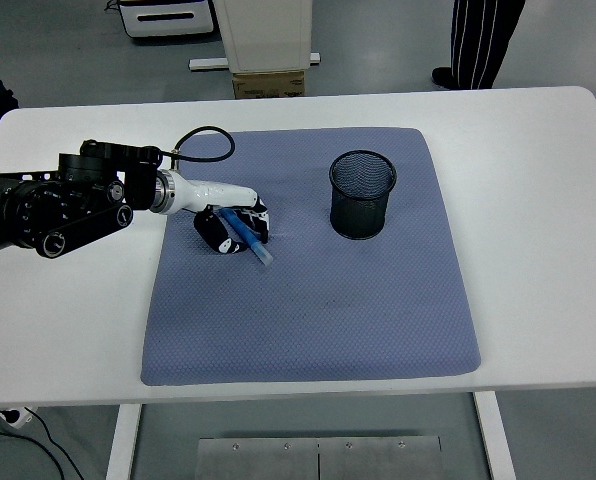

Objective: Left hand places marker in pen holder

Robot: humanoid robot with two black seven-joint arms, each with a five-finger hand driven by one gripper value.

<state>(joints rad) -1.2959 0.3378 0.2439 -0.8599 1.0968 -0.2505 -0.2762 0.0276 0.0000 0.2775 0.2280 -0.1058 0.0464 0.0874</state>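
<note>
A blue marker (246, 238) with a pale cap end pointing toward the lower right is held in my left hand (228, 226), whose fingers are curled around it over the left part of the blue-grey mat (308, 300). The hand is white at the wrist with black fingers. The black mesh pen holder (362, 194) stands upright on the mat's back right area, well to the right of the hand. My right hand does not show.
A black cable (203, 140) loops behind the left wrist. The white table (538, 230) extends around the mat. A person's striped trouser legs (483, 40) stand beyond the far edge at the right, and a cardboard box (268, 85) sits behind the table.
</note>
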